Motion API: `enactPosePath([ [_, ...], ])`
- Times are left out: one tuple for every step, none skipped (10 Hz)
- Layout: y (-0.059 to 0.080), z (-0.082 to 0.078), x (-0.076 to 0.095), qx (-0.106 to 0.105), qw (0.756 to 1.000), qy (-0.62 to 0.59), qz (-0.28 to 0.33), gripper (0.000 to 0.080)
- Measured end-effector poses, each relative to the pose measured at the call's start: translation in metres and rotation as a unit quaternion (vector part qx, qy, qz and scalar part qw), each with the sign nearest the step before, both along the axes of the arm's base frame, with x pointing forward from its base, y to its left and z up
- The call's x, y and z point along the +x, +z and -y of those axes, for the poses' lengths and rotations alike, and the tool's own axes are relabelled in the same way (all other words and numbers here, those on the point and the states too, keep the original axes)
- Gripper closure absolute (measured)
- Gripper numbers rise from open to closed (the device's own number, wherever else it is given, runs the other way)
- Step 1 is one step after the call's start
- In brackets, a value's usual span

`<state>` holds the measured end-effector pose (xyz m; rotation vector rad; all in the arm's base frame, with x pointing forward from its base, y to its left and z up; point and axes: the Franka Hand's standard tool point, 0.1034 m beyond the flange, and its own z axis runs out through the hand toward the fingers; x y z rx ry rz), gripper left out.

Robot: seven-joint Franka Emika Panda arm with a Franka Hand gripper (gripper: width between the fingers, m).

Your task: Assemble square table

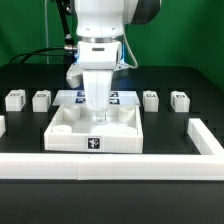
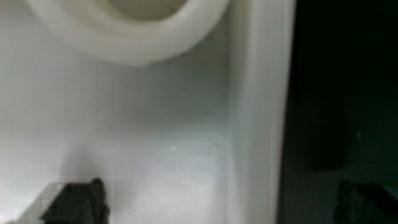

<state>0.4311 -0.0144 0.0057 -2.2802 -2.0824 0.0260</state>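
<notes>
The square table top lies flat at the middle of the black table. It is a white tray with a raised rim and round corner sockets, and its tagged front face is turned to the exterior camera. The Panda arm stands straight down over it, its white hand low inside the tray.

In the wrist view a corner socket and a stretch of the rim fill the picture. The two dark fingers are spread wide and grasp nothing — one over the tray floor, the other faint against the dark table beyond the rim.

Four loose parts lie in a row behind the top, apart from it. The first leg block and second leg block are on the exterior view's left. The third leg block and fourth leg block are on its right. Between the pairs lies the marker board, partly hidden by the arm.

A long white border rail runs along the front — and turns back along the exterior view's right.
</notes>
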Motion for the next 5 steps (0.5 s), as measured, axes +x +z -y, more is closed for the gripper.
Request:
enactPosePath([
  [-0.0004,0.0003,-0.0003,0.0,1.0,0.0,0.0,0.0177],
  [-0.0006,0.0005,-0.0004,0.0,1.0,-0.001,-0.001,0.035],
  [-0.0007,0.0006,-0.0006,0.0,1.0,-0.001,-0.001,0.0537],
  [-0.0008,0.0006,-0.0006,0.0,1.0,-0.001,-0.001,0.0537],
  [-0.0009,0.0006,-0.0008,0.0,1.0,-0.001,-0.001,0.0673],
])
